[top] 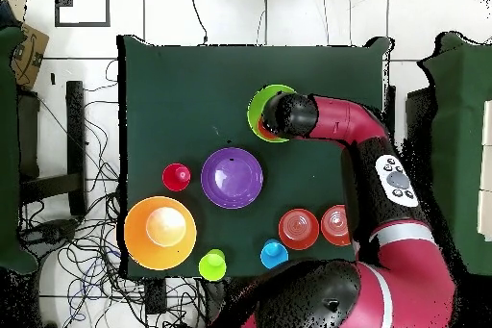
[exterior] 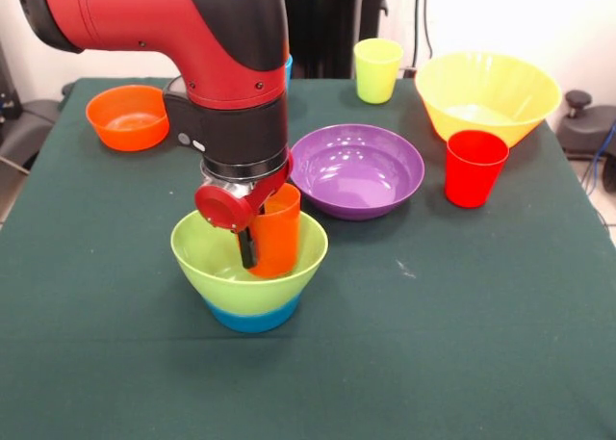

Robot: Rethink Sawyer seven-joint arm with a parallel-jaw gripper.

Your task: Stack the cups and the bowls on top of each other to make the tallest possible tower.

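Note:
A lime green bowl (exterior: pixel 217 257) sits nested on a small blue bowl (exterior: pixel 252 317) at the table's front middle. My gripper (exterior: pixel 252 247) is shut on an orange cup (exterior: pixel 279 230) and holds it upright inside the green bowl; one black finger (exterior: pixel 247 247) lies against the cup's outer wall. The cup's base shows just above the bowl's front rim. In the overhead view the gripper (top: pixel 279 117) covers most of the green bowl (top: pixel 258 105), and a sliver of the orange cup (top: pixel 262 131) shows.
Purple bowl (exterior: pixel 356 170) (top: pixel 232 177), red cup (exterior: pixel 474 168) (top: pixel 176 177), yellow bowl (exterior: pixel 486 93) (top: pixel 160 233), yellow-green cup (exterior: pixel 377 69) (top: pixel 212 264), light blue cup (top: pixel 274 254), orange bowl (exterior: pixel 127 117) (top: pixel 336 225) and a second orange bowl (top: pixel 299 229) stand apart on the green cloth.

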